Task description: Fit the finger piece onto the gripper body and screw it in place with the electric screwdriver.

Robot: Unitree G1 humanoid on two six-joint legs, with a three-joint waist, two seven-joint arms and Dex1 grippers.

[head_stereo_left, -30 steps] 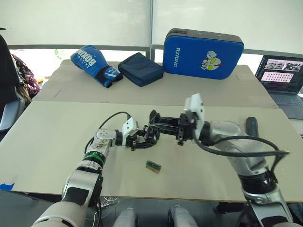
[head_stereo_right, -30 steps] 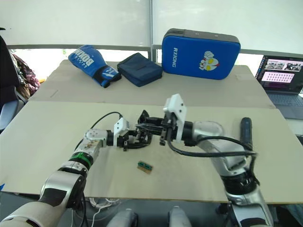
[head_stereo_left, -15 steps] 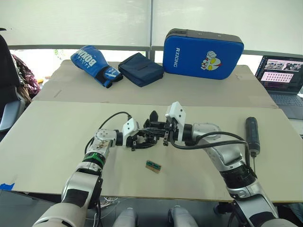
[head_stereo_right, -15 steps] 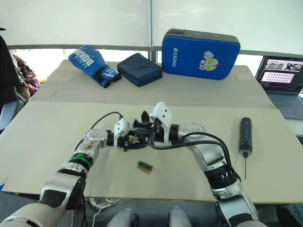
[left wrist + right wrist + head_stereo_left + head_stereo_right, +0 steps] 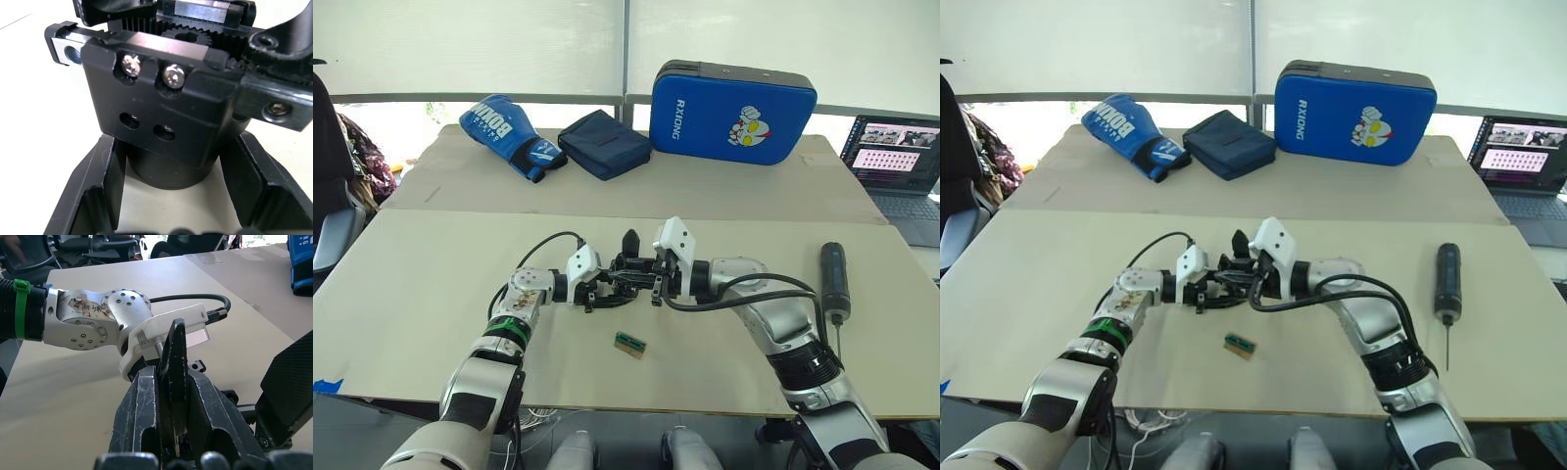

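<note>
Mid-table, the left gripper (image 5: 597,292) clamps the small black blocky gripper body (image 5: 166,122) while the right gripper (image 5: 171,431) pinches the black tapered plastic finger piece (image 5: 174,377) right against it. Looks like fitting's underway, no screwing yet. That thick black pen-shaped electric screwdriver (image 5: 833,279) lies untouched, well off to the right.

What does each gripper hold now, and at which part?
The left gripper holds the gripper body at its round base. The right gripper holds the finger piece by its flat sides, pointed end forward.
</note>
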